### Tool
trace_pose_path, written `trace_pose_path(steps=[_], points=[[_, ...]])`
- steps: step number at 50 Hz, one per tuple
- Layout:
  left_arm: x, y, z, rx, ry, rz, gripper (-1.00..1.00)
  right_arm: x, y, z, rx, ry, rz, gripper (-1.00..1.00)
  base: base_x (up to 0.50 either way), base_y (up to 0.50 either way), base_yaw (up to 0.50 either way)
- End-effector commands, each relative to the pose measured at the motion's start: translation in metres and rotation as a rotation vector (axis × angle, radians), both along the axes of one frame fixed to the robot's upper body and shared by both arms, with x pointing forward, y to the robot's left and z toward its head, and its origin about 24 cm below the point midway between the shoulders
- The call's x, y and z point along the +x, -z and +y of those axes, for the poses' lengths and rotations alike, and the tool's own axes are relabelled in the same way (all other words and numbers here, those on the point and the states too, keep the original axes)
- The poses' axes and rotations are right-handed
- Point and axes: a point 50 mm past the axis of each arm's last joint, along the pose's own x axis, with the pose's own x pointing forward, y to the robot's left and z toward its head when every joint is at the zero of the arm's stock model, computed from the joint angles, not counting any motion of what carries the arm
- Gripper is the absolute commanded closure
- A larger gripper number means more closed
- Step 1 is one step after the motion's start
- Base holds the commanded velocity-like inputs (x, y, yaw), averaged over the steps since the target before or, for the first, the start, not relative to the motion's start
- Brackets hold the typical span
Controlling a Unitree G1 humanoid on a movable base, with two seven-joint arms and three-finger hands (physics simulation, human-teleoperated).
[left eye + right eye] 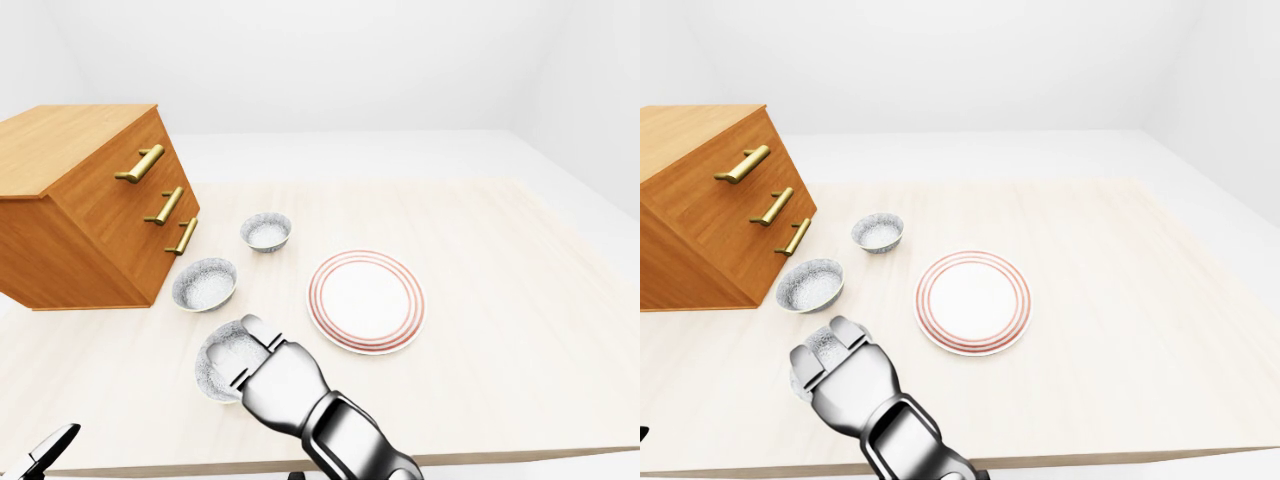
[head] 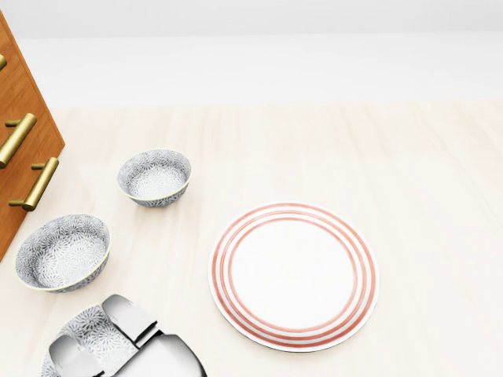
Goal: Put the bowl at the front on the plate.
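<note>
The front bowl (image 1: 210, 372), grey-patterned, sits low at the left of the head view, nearest the table's bottom edge. My right hand (image 1: 250, 345) reaches in from the bottom, its fingers (image 2: 130, 312) spread open over the bowl. The bowl looks to be resting on the table. The red-ringed white plate (image 2: 292, 275) lies to its right, with nothing on it. Only a sliver of my left hand (image 1: 40, 455) shows at the bottom left corner of the left-eye view.
Two more patterned bowls (image 2: 63, 251) (image 2: 155, 177) stand in a line above the front one. A wooden drawer chest (image 1: 90, 200) with brass handles stands at the left. The table's near edge (image 1: 500, 455) runs along the bottom.
</note>
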Motion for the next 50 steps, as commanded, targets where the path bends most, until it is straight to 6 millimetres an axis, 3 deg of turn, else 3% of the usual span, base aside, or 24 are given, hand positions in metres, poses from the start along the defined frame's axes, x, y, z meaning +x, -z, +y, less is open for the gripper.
trace_pose_path(steps=[1, 14, 21, 30, 50], points=[[0.0, 0.0, 0.0, -0.002, 0.003, 0.001, -1.0, -0.004, 0.012, 0.001, -0.021, -0.018, 0.052, -1.0, 0.0, 0.0, 0.0], [0.001, 0.001, 0.0, -0.005, 0.001, 0.0, -1.0, -0.011, -0.01, 0.022, 0.054, -0.083, 0.002, -1.0, 0.0, 0.0, 0.0], [0.001, 0.002, 0.0, -0.009, 0.001, 0.0, -1.0, -0.011, -0.004, 0.019, 0.044, -0.075, 0.031, -1.0, 0.0, 0.0, 0.0], [0.0, -0.002, 0.001, 0.006, 0.0, -0.009, -1.0, -0.011, -0.011, 0.022, 0.081, -0.042, 0.033, -1.0, 0.0, 0.0, 0.0], [0.0, -0.002, 0.001, 0.006, 0.002, -0.008, -1.0, -0.005, 0.021, 0.009, 0.035, 0.01, 0.186, -1.0, 0.0, 0.0, 0.0]])
